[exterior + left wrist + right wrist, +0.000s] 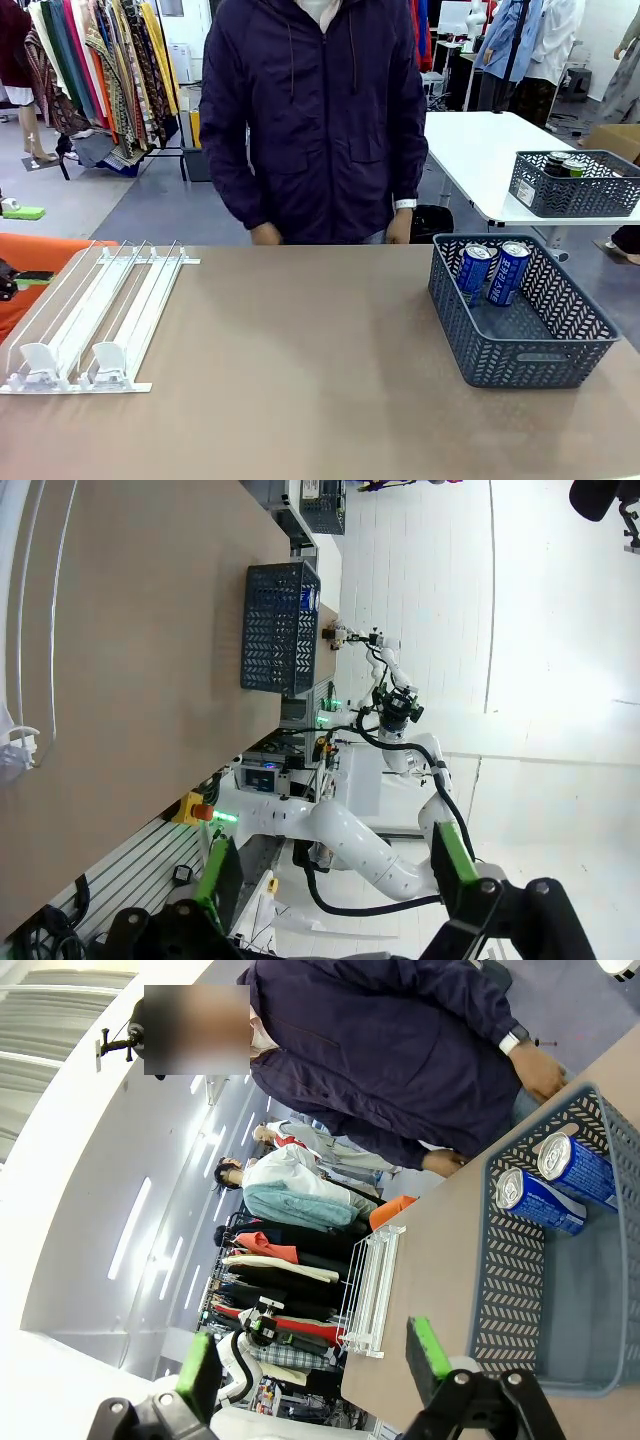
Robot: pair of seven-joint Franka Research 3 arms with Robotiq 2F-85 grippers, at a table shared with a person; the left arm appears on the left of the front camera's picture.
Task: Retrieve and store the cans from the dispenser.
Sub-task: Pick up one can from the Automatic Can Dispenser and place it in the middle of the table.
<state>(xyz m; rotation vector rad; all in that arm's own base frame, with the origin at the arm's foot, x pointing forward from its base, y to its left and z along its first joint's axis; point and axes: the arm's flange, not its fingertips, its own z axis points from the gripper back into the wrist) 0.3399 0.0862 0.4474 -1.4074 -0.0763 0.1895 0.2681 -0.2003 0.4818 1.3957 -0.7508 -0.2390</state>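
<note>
Brown counter (pixel 300 380) carries the dispenser (pixel 95 320) at the robot's left, its lanes bare, and two blue cans (pixel 494 272) leaning inside the grey basket (pixel 530 355) at the right. Nothing looks left to fetch; best hold clear. Left pincer (pixel 335 880) and right pincer (pixel 310 1365) stand apart, holding nothing.

The front view looks from the robot's side straight across the brown surface (pixel 300 370) toward the person (pixel 320 110) at its far edge, with the dispenser (pixel 90 320) near left and the basket (pixel 520 330) near right. The left wrist view is rolled sideways beyond the surface's edge, looking along it to the same basket (pixel 280 630) far off. The right wrist view sits tilted, close above the basket (pixel 560 1290), facing the person (pixel 400 1060) and dispenser (pixel 368 1290).
</note>
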